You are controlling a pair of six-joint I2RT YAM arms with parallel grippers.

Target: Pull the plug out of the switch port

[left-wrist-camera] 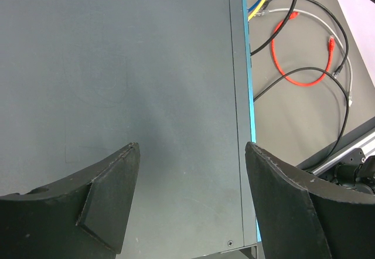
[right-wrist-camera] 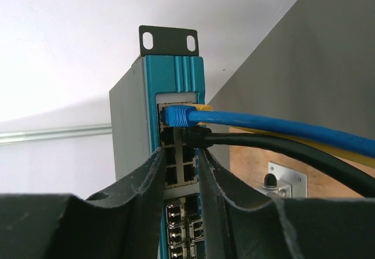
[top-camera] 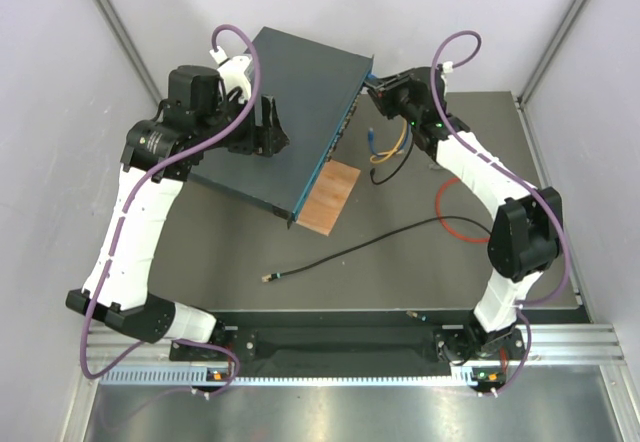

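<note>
switch: switch (top-camera: 270,112) lies flat and skewed on the left-far part of the table (top-camera: 400,282). Its port face (right-wrist-camera: 176,77) is the right long side, running from far-right to near.
plugs: all at the far end of that face. The blue plug (right-wrist-camera: 176,116) is in the top socket, the yellow plug (right-wrist-camera: 203,107) just beside it, and the black plug (right-wrist-camera: 196,137) in the socket directly below the yellow.
which plug: can't tell which one the task means. The black one is closest to my fingertips.
right claw: my right claw (right-wrist-camera: 180,153) is narrow, just a slit, and holds nothing. Sockets show through the slit. Tips are at the face, touching or not I can't tell.
left claw: my left claw (left-wrist-camera: 192,147) is wide, spread over the switch's top panel with nothing between the fingers. Probably bracing the box, but contact is unclear.
key relation: the plugs sit just past my right tips, further along the port row toward the far end. The black plug is just beyond one finger.
plug axis: straight out of the face toward the right. The cables trail right, then near.
nearer arm: right, clearly. The left is across the lid, away from the ports.
step: my guess is lining up, no grip yet.
next move: likely shift toward the far end, straddle one plug body, close, and pull straight out along its axis.
risk: pinching the neighbouring cable, or the box sliding if it isn't held.
other: brown board (top-camera: 328,197) at the near corner of the switch, loose black cable (top-camera: 350,252) on the table.
</note>
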